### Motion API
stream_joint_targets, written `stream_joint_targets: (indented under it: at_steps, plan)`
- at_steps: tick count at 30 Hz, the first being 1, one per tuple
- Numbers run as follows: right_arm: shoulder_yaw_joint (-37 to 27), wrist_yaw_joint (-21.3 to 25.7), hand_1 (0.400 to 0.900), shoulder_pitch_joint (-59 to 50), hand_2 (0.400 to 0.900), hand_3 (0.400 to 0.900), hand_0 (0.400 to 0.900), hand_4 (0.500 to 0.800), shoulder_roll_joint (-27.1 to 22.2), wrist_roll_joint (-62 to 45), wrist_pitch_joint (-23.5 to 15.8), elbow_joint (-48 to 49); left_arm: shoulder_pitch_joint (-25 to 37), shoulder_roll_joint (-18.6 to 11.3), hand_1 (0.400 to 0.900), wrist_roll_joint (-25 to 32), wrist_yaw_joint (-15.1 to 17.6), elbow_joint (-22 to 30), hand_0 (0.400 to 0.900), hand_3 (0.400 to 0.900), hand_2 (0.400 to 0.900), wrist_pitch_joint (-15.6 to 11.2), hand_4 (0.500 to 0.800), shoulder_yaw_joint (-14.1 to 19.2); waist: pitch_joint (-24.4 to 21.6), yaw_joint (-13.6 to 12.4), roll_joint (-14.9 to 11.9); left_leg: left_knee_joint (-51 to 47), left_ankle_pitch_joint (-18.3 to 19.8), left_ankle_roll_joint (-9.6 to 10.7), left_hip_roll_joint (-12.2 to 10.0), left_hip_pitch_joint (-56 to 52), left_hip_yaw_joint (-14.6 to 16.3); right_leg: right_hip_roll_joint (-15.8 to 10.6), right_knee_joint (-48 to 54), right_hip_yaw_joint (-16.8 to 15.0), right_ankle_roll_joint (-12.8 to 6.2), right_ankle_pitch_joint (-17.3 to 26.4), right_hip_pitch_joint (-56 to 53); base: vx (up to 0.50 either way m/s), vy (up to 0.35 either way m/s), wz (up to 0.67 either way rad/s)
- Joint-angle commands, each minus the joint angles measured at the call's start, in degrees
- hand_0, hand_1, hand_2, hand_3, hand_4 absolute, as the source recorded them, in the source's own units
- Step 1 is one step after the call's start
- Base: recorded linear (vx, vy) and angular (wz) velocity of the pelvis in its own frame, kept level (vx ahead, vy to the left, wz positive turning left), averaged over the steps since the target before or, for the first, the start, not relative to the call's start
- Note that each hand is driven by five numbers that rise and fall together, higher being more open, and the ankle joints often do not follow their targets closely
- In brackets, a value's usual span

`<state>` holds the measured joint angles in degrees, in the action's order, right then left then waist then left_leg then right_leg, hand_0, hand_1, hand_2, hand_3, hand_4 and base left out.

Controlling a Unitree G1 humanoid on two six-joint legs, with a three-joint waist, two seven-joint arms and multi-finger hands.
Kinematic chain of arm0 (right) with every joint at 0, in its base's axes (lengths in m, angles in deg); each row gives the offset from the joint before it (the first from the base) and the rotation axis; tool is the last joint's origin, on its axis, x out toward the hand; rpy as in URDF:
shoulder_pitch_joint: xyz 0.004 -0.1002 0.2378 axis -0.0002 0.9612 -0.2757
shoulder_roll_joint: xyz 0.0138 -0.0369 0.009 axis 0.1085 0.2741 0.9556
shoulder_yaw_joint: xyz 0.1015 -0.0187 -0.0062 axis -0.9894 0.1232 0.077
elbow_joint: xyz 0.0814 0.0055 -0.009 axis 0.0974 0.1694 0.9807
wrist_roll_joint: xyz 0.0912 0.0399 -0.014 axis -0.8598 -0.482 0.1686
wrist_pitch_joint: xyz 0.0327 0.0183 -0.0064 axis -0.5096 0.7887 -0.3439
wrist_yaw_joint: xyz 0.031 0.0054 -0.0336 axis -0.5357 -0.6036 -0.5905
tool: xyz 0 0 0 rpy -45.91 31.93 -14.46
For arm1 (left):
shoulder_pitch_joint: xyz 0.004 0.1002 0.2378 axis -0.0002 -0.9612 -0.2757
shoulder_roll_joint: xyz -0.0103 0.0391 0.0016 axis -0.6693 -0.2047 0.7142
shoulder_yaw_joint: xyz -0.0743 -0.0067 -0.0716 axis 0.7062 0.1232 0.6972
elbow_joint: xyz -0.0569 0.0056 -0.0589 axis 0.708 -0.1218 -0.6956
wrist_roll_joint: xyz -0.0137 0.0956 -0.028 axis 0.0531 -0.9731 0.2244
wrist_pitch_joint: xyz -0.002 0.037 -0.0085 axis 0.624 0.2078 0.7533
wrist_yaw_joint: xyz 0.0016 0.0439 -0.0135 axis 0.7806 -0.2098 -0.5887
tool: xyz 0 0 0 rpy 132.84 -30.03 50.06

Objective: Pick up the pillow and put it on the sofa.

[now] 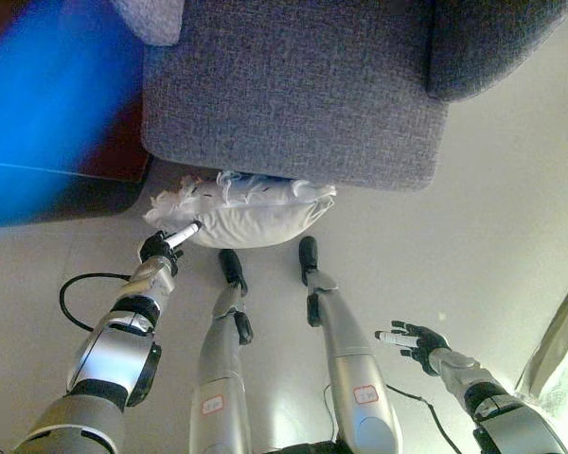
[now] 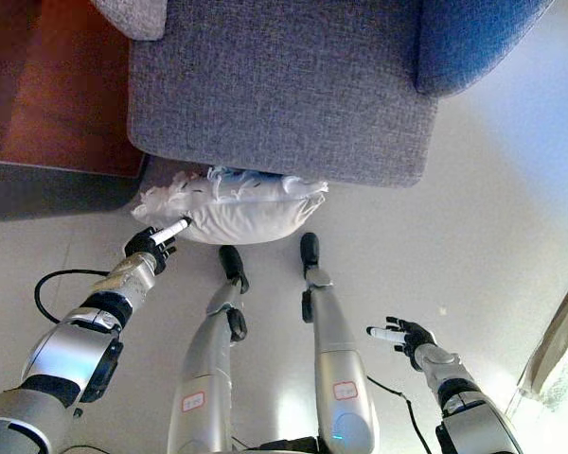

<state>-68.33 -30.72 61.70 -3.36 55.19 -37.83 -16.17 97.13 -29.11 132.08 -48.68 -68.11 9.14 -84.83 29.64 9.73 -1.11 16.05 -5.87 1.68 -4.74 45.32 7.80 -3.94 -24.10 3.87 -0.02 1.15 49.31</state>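
A white pillow [image 1: 251,210] with a frilled edge lies on the pale floor against the front of the grey sofa [image 1: 293,90], partly tucked under its seat edge. My left hand [image 1: 163,246] is at the pillow's lower left corner, its white-tipped fingers [image 1: 184,233] stretched out and touching the fabric, holding nothing. My right hand [image 1: 415,340] hovers open over bare floor at the lower right, well away from the pillow. In the right eye view the pillow [image 2: 239,212] and left hand [image 2: 151,243] show the same way.
The sofa's armrest [image 1: 488,43] rises at the upper right. A dark wooden piece [image 2: 62,90] stands left of the sofa. A light grey cushion [image 1: 151,17] sits at the sofa's top left. A curtain edge [image 1: 559,350] hangs at the far right.
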Motion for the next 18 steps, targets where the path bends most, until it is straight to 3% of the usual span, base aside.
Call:
stream_joint_targets:
  at_steps: [1,6,14,15,16,18]
  plan:
    - [1.85,-0.45,0.900,2.19,0.900,0.900,0.900,0.800,-1.49,-3.08,0.22,-0.62,3.11,-4.53,0.900,2.03,1.51,-2.96,0.900,0.900,0.900,-1.27,0.800,2.04,-0.33,1.08,-1.90,10.73,7.64,2.35,1.30,5.30,-0.28,3.06,0.19,-0.60,-1.41,-2.83,1.27,0.01,-0.070,0.02]
    - [1.54,-1.01,0.900,2.44,0.900,0.900,0.900,0.800,-1.18,-4.34,0.52,-0.49,5.74,-4.97,0.900,3.02,2.72,-3.01,0.900,0.900,0.900,-0.99,0.800,1.54,-0.31,1.58,-2.56,11.70,8.17,2.47,0.99,6.71,-0.54,3.21,0.01,-0.88,-1.39,-2.90,2.23,0.02,-0.055,0.01]
    - [0.63,-2.70,0.900,3.66,0.900,0.900,0.900,0.800,-1.56,-5.02,0.02,-2.00,11.75,-7.19,0.900,3.77,1.85,-5.31,0.900,0.900,0.900,-0.19,0.800,-0.19,-0.90,2.78,-3.63,12.98,8.39,2.79,0.56,9.19,-1.07,3.67,-0.07,-1.58,-1.37,-2.61,3.95,0.04,-0.042,0.00]
    - [0.48,-2.91,0.900,3.74,0.900,0.900,0.900,0.800,-1.62,-5.03,-0.37,-2.19,12.38,-7.41,0.612,3.75,1.47,-5.45,0.612,0.612,0.612,-0.26,0.627,-0.46,-0.92,2.88,-3.69,13.28,8.53,2.84,0.49,9.43,-1.13,3.64,-0.18,-1.57,-1.40,-2.60,4.15,0.03,-0.031,0.04]
    - [0.45,-3.03,0.900,3.84,0.900,0.900,0.900,0.800,-1.68,-5.14,-0.66,-2.17,12.91,-7.46,0.400,3.64,1.21,-5.33,0.400,0.400,0.400,-1.06,0.500,-0.90,-0.88,2.99,-3.74,13.60,8.70,2.88,0.42,9.67,-1.18,3.57,-0.27,-1.55,-1.41,-2.58,4.31,0.02,-0.028,0.04]
    - [0.36,-3.27,0.900,4.03,0.900,0.900,0.900,0.800,-1.89,-5.29,-1.08,-1.87,13.28,-7.45,0.400,3.90,0.31,-4.60,0.400,0.400,0.400,-1.86,0.500,-1.42,-0.71,3.11,-3.73,13.78,8.92,3.00,0.44,9.78,-1.25,3.49,-0.08,-1.61,-1.44,-2.62,4.29,0.01,-0.018,0.05]
